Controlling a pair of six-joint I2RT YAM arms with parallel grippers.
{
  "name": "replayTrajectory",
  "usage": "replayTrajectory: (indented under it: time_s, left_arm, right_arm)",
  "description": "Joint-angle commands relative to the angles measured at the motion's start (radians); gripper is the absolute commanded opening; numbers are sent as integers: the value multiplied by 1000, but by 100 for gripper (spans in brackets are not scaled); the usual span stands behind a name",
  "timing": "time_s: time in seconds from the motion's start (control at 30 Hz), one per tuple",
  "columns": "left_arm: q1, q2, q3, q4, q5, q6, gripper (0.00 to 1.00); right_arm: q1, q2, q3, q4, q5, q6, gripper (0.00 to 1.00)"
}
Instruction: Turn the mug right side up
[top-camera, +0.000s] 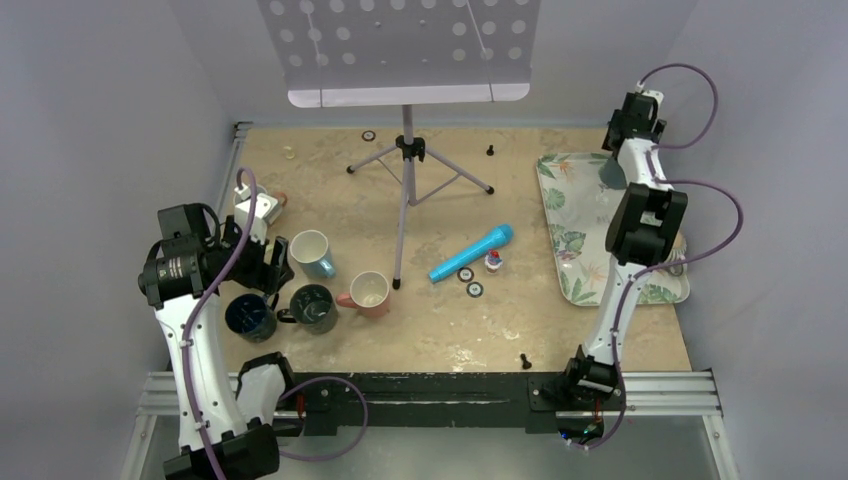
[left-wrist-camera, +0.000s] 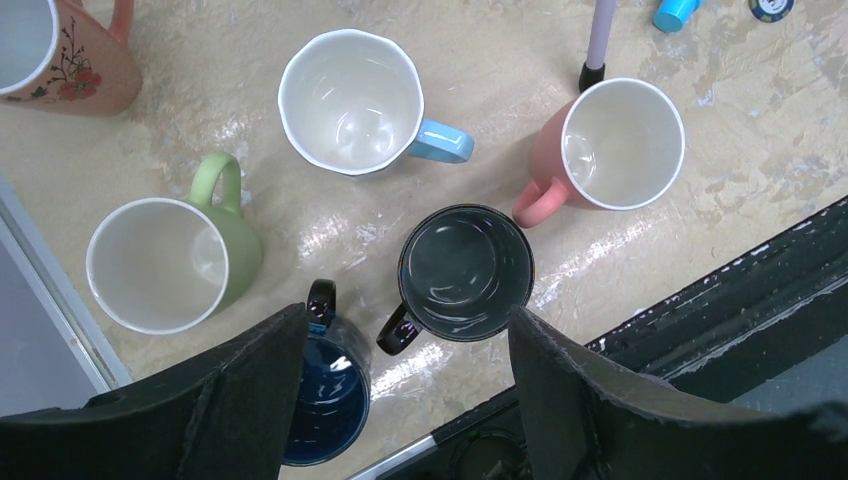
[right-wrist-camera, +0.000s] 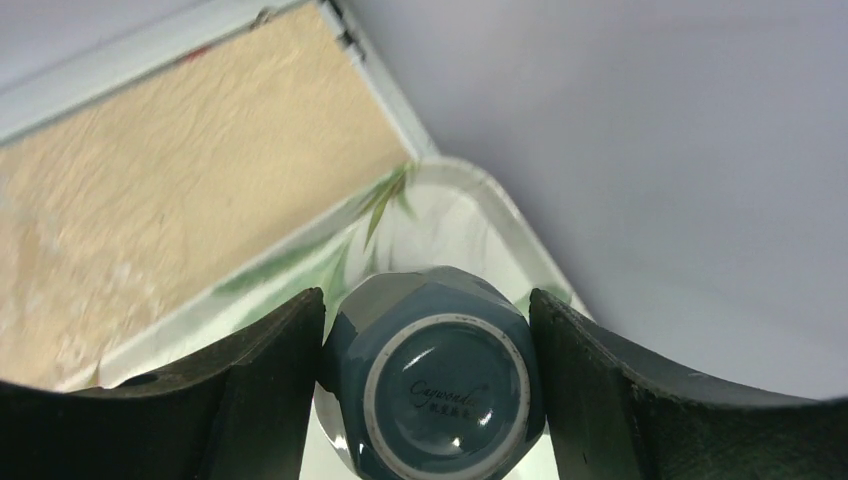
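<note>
The beige, mottled tabletop (top-camera: 560, 330) carried a leaf-printed white rectangular tray (right-wrist-camera: 470, 195) on its right side. Near the tray's far end stood the blue-grey faceted ceramic mug (right-wrist-camera: 435, 385). It was upside down, its long axis vertical, with the ringed base facing up and the mouth down on the tray. The right gripper (right-wrist-camera: 428, 305) clasped the mug's sides. The left gripper (left-wrist-camera: 405, 318) hung spread and unladen above a dark glazed mug (left-wrist-camera: 465, 272).

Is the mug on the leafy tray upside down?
Upside down. The mug shows its round bottom with printed writing, and it stands on the tray.
</note>
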Motion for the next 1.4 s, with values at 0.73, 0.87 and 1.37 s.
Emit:
replayTrajectory:
  time_s: [0.73,0.87,1.37]
  left_arm:
    - [-5,-25,-9,-72,22,193,77]
    - [-5,-25,-21,-74,21,211,77]
    - [-5,-33,-17,-81,68,255,77]
  right_arm:
    - [331,-659,-767,54,-28,215,99]
    - [321,-761,-803,93,-65,239,98]
    - [136,-865,-1125,154,-142,337,73]
